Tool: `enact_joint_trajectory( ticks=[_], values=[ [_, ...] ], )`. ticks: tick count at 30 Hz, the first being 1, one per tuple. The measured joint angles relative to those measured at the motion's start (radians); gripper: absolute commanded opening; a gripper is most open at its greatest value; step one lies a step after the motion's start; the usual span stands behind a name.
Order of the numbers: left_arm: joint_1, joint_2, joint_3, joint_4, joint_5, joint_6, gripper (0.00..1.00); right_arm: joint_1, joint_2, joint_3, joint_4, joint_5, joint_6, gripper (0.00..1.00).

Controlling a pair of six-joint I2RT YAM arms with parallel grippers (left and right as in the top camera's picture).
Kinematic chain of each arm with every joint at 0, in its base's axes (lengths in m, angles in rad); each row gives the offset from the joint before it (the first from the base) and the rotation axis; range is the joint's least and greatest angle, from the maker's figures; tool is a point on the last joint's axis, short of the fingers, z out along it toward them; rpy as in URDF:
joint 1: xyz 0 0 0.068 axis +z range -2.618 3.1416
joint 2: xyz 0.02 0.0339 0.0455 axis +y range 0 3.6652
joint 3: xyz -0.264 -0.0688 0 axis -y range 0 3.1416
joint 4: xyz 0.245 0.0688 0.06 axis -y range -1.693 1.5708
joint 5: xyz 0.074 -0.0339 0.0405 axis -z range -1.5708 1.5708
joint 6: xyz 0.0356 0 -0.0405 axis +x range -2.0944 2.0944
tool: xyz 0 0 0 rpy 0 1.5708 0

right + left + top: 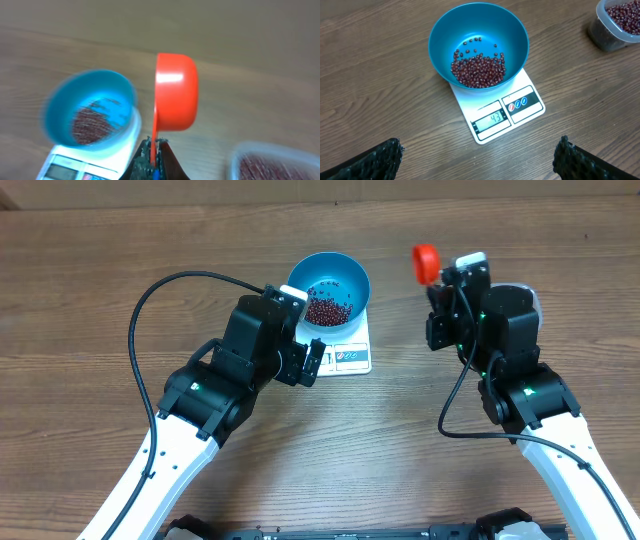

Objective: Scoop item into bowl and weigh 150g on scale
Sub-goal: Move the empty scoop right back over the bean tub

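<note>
The blue bowl (329, 288) stands on the white scale (352, 358) and holds a small heap of red-brown beans (477, 70). The scale's display (491, 120) reads 43. My left gripper (477, 161) is open and empty, high over the table just in front of the scale (520, 107). To the right of the bowl (87, 107), my right gripper (152, 149) is shut on the thin handle of an orange-red scoop (175, 92). The scoop (427, 263) is turned on its side in the air, and I see no beans in it.
A clear plastic tub (620, 22) of more beans stands right of the scale, low right in the right wrist view (277, 162). The right arm covers it from overhead. The table is bare brown wood (90, 280). A black cable (160, 295) loops over the left arm.
</note>
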Motion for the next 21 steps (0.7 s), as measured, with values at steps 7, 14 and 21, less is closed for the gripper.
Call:
enact_joint_trajectory(
  ticks=[7, 14, 21],
  values=[
    [0.0, 0.0, 0.0, 0.0, 0.0, 0.0, 0.99, 0.0, 0.008, 0.0, -0.096, 0.269, 0.112, 0.04],
    [0.0, 0.0, 0.0, 0.0, 0.0, 0.0, 1.0, -0.033, 0.062, 0.0, -0.136, 0.356, 0.179, 0.04],
    [0.0, 0.0, 0.0, 0.0, 0.0, 0.0, 0.99, -0.109, 0.111, 0.0, -0.197, 0.381, 0.293, 0.04]
  ],
)
